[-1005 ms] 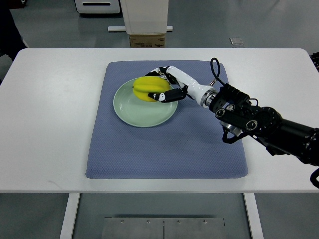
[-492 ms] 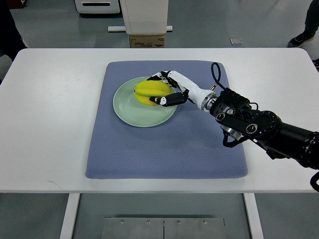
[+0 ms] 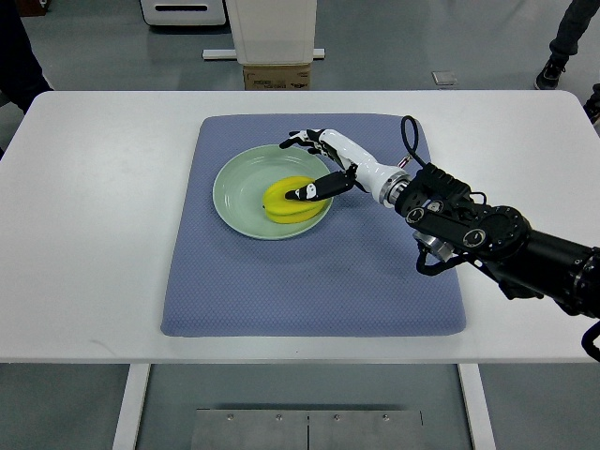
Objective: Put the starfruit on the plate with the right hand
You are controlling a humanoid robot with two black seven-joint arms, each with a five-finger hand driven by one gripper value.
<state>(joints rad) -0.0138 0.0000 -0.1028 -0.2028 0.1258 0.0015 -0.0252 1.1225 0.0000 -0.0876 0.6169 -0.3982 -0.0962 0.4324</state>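
Top view, starfruit (image 3: 287,202) on plate (image 3: 234,192), right robot hand (image 3: 317,165) spread, thumb overlapping fruit

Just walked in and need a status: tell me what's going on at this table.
The robot's right hand is working over a green plate on a blue mat. A yellow starfruit lies on the plate's right side. The fingers are spread; a dark fingertip overlaps the fruit, but whether it touches can't be told. The fruit appears set down, no longer gripped. The left arm is not in view.
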